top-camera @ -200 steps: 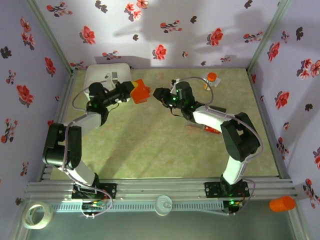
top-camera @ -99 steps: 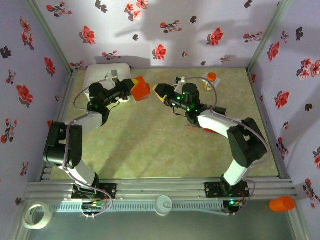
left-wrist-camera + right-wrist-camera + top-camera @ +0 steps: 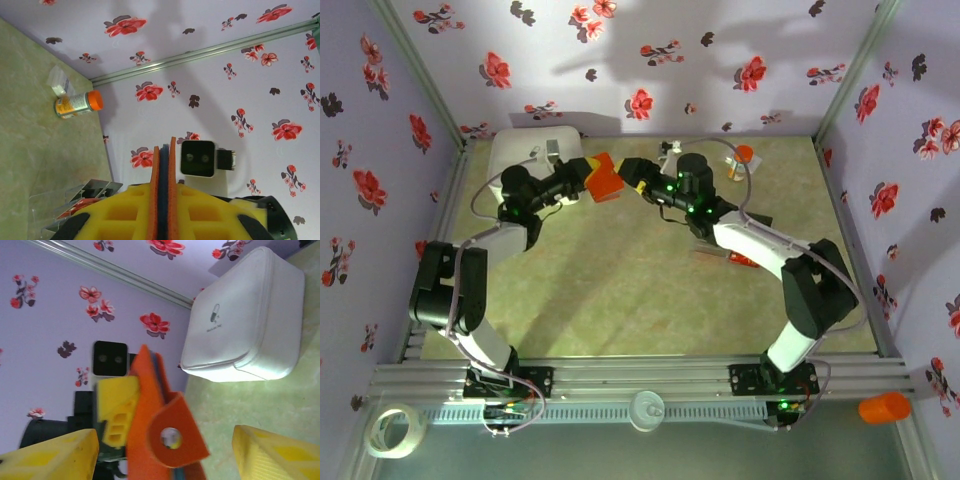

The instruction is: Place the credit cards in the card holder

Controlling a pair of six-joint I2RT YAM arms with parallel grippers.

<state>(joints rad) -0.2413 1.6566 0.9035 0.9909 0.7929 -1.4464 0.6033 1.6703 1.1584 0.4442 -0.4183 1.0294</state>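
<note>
The credit cards [image 3: 740,259] lie nearest, red ones on the table [image 3: 620,290] at about 3 o'clock, under the right arm. They are not in the holder yet.

Farther back, at about 11 o'clock, the left gripper [image 3: 588,180] holds the card holder [image 3: 604,181] up off the table. Its jaws are pressed tight on the orange holder, as the left wrist view shows. The right gripper [image 3: 632,175] is just beside the holder, at its 3 o'clock side. Its jaws are wide apart and hold nothing. In the right wrist view the holder's snap flap [image 3: 170,437] sits between the two yellow fingers [image 3: 50,455].

Farthest back are the white box [image 3: 532,150] at 10 o'clock and the pill bottle [image 3: 745,155] at 1 o'clock.

What could go wrong: the right gripper might bump the holder and twist it, or knock it out of the left jaws. If it pulls the flap too hard, the holder could slip and drop. The left jaws also squeeze the holder flat, so the pockets might not open.

One second ago the right gripper was well apart from the holder. Half a second ago it was nearer. Now the gap is almost gone. The left gripper and the holder have barely moved.
</note>
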